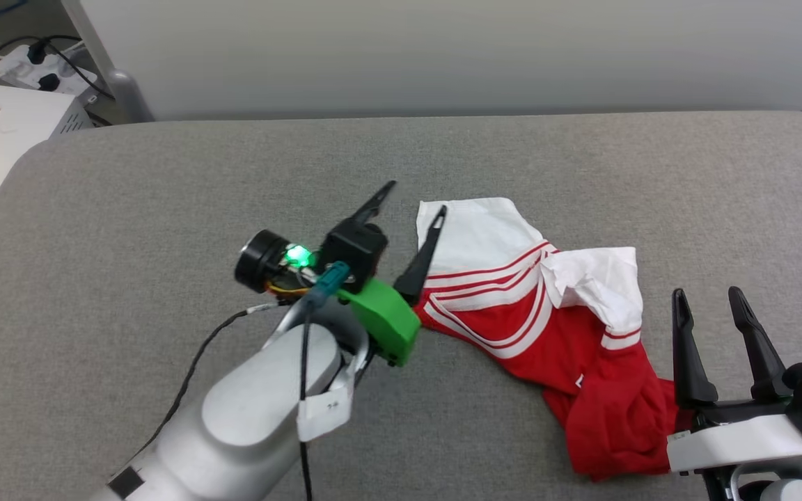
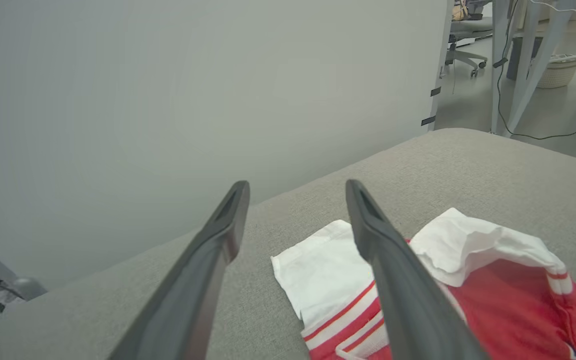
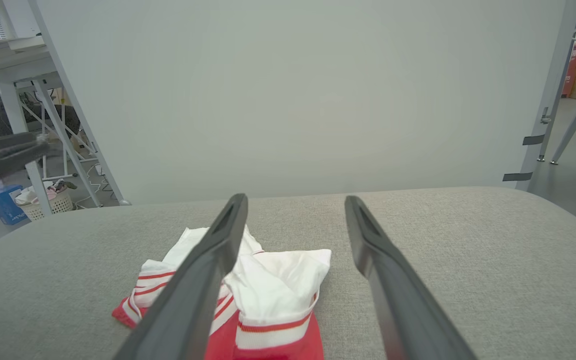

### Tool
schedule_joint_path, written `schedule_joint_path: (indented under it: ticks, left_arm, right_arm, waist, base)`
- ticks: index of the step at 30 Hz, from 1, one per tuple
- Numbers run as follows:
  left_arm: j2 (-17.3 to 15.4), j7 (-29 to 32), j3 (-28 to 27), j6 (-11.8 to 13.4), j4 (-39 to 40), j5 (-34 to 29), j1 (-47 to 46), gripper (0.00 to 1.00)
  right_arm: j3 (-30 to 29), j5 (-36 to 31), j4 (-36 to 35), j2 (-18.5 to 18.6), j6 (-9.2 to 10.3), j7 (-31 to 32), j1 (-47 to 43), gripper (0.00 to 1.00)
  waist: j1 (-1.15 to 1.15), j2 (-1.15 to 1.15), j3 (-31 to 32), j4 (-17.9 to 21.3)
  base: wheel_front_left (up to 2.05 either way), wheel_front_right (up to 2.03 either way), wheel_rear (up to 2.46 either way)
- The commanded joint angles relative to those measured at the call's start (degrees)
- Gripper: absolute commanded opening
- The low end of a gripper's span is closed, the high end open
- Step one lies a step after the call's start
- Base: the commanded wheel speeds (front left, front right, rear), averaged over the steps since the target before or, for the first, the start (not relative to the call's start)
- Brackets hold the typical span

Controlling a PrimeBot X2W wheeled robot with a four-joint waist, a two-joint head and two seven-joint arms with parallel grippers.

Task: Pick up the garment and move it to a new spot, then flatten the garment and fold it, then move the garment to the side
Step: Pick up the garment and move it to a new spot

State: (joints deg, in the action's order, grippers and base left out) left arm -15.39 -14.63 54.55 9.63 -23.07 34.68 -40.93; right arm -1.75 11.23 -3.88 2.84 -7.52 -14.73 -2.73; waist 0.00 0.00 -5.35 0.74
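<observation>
The left forearm [image 1: 262, 403] is reaching in high, the left gripper [image 1: 418, 197] gaping wide and empty over the white sleeve of the garment [image 1: 547, 327]. This is lying crumpled on the counter [image 1: 164, 181]. The right gripper [image 1: 707, 292], equally wide and empty, is waiting by the red end, probably so each arm can spread one side.

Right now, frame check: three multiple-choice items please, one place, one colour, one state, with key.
1. The garment lies: A on the floor; B on the grey padded surface; C in a basket.
2. The stripes on its white sleeve are: A red; B blue; C black.
3. The left gripper is: A shut on the garment; B shut empty; C open.
Key: B, grey padding shows all round it; A, red bands cross the white cloth; C, its jaws stand wide apart.
</observation>
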Motion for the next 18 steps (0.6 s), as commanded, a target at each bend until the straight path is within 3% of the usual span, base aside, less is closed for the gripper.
schedule_joint_path:
  ticks: [1,4,8,12,18]
  left_arm:
    - [-1.15,-0.32,-1.96,1.49,1.87,-0.87,2.31,1.00]
    - [-3.54,-0.34,-7.93,4.51,6.73,-2.87,7.55,1.00]
    - [-4.82,-0.35,-16.59,6.64,12.30,-5.59,15.05,1.00]
    - [-4.60,-0.36,-24.05,6.29,15.78,-8.71,22.49,1.00]
    - [-2.13,-0.36,-32.22,3.43,17.72,-13.56,31.54,1.00]
  right_arm:
    - [0.08,-0.53,-0.09,0.04,0.03,-0.27,-0.68,1.00]
    - [0.28,-0.78,-0.08,0.04,0.03,-0.27,-0.97,1.00]
    - [0.36,-1.16,-0.10,0.04,0.03,-0.27,-1.42,1.00]
    - [0.53,-1.50,0.03,0.04,0.03,-0.27,-1.75,1.00]
    - [1.00,-2.29,0.20,0.04,0.03,-0.27,-2.33,1.00]
  waist:
    - [0.00,0.00,0.93,-1.00]
    - [0.00,0.00,1.45,-1.52]
    - [0.00,0.00,2.10,-2.19]
    - [0.00,0.00,2.59,-2.56]
    - [0.00,0.00,3.33,-2.69]
  base:
    - [0.00,0.00,0.00]
    - [0.00,0.00,0.00]
    - [0.00,0.00,0.00]
    - [0.00,0.00,0.00]
    - [0.00,0.00,0.00]
